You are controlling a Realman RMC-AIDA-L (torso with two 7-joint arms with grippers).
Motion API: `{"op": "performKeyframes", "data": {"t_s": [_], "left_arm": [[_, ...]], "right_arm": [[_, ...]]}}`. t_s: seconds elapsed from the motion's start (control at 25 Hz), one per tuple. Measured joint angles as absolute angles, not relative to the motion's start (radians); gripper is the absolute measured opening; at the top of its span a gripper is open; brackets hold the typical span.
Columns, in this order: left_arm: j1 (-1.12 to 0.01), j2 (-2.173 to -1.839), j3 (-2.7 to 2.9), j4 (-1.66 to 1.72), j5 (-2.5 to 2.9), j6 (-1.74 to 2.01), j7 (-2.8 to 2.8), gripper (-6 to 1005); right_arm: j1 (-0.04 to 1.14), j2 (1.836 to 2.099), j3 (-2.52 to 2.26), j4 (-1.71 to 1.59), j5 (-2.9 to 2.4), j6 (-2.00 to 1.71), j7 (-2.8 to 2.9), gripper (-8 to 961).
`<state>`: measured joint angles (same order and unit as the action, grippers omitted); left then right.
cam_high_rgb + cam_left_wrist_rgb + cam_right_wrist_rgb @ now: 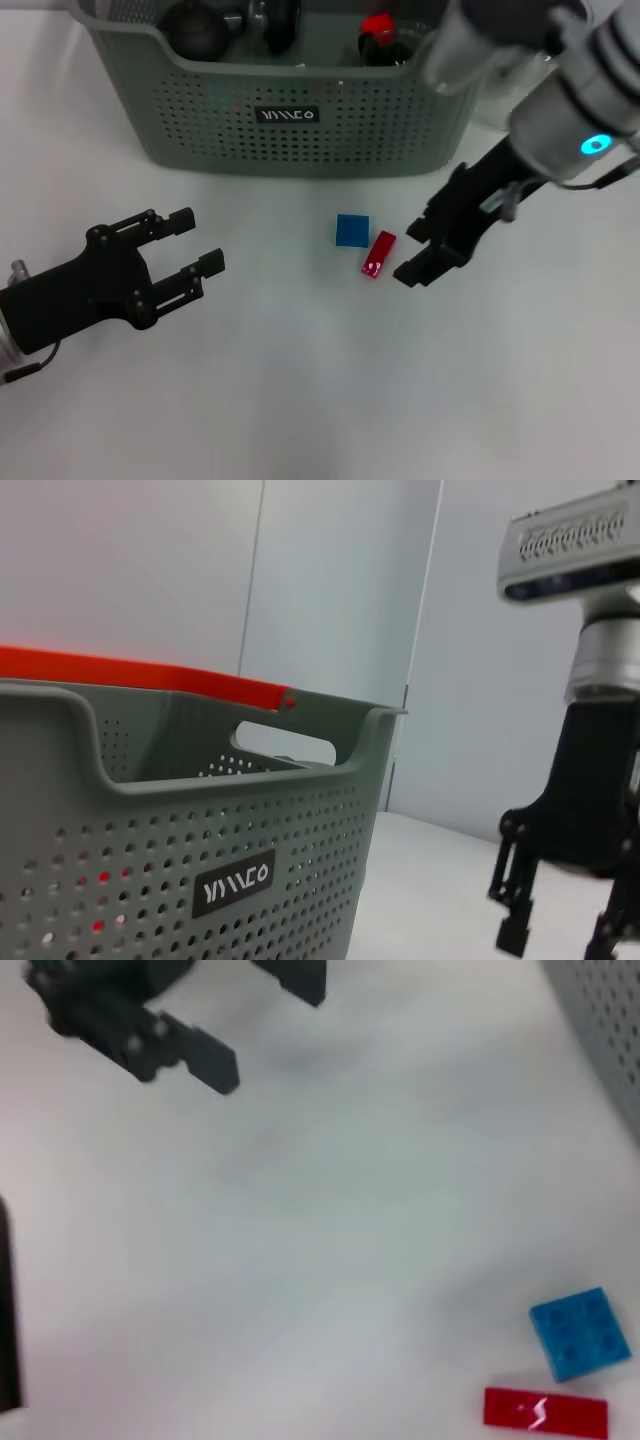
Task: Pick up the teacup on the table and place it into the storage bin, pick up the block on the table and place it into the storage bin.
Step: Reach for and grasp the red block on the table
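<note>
Before the grey-green perforated plastic storage bin (pixel 290 110), a small blue square block (pixel 351 230) lies beside a flat red block (pixel 378 254); right gripper (pixel 422 250) hovers adjacent, spread, empty; left gripper (pixel 196 242) spread, apart.

White table (pixel 300 400) underfoot of everything; pale grey panelled wall (pixel 330 590) at twelve o'clock, vertical seams, even light.

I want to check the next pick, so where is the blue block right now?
In the head view the blue block lies on the white table in front of the storage bin, just left of the red block, with the right gripper beyond that.
</note>
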<state>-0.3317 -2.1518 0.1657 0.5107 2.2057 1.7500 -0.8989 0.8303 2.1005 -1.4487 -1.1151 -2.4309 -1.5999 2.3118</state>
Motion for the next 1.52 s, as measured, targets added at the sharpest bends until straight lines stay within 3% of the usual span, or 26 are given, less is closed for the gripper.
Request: {"op": "performKeyframes", "data": {"t_s": [0.8, 1.32, 1.52], "left_arm": [[-0.33, -2.155, 0.166, 0.511, 2.206, 1.747, -0.897, 633], [-0.33, -2.155, 0.166, 0.511, 2.204, 1.743, -0.896, 634], [-0.33, -2.155, 0.166, 0.511, 2.204, 1.742, -0.896, 634]], "right_arm": [[0.866, 2.102, -1.552, -0.948, -2.392, -1.417, 2.379, 653], [0.862, 2.107, -1.714, -0.949, -2.464, -1.264, 2.457, 850], [0.848, 2.108, -1.747, -0.948, -2.454, -1.217, 2.489, 854]]}}
